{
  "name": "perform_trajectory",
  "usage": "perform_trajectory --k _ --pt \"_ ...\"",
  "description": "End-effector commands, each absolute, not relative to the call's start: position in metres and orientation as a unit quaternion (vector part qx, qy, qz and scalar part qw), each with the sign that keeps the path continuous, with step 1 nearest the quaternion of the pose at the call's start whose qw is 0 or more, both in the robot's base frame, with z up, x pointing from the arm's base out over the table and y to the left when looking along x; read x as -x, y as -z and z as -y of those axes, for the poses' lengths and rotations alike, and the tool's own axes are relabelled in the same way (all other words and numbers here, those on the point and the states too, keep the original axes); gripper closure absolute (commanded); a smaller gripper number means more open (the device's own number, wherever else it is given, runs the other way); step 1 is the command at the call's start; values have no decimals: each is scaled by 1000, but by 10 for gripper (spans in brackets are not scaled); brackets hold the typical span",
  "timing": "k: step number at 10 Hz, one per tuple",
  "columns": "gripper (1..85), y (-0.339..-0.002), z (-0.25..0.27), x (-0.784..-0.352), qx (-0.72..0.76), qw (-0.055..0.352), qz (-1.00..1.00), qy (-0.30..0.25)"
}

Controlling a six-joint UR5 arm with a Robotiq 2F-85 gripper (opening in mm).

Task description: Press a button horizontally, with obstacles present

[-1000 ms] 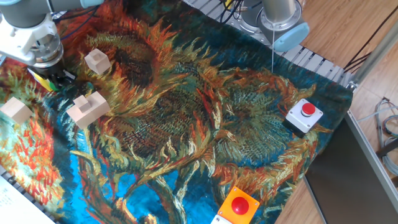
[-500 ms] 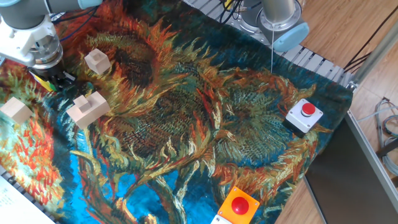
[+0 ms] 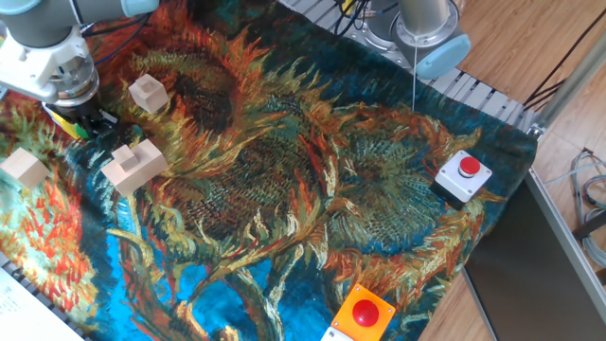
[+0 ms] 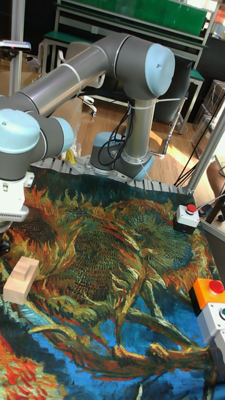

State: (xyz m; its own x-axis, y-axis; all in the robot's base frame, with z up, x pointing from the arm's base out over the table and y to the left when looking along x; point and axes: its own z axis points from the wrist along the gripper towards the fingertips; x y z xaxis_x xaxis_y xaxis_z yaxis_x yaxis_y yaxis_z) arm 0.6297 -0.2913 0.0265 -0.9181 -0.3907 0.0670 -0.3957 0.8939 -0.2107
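The sliver of yellow at the desk's far-left corner is part of the gripper, not a button. Nearest the camera, the orange red button (image 3: pixel 365 313) and then the grey red button (image 3: pixel 463 174) sit untouched, well apart from the action. Further left, the near cube (image 3: pixel 25 168), notched block (image 3: pixel 133 163) and far cube (image 3: pixel 149 93) have not shifted. Behind them the gripper (image 3: pixel 90 120) has barely moved over the last second, staying close to the blocks. Whether a button is being pressed, and whether the fingers are apart or together, I cannot tell.
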Motion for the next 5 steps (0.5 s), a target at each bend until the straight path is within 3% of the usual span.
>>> perform_trajectory --k 1,5 --pt "770 -23 305 -629 -209 10 971 -114" --pt "773 -27 311 -628 -213 12 969 -124"
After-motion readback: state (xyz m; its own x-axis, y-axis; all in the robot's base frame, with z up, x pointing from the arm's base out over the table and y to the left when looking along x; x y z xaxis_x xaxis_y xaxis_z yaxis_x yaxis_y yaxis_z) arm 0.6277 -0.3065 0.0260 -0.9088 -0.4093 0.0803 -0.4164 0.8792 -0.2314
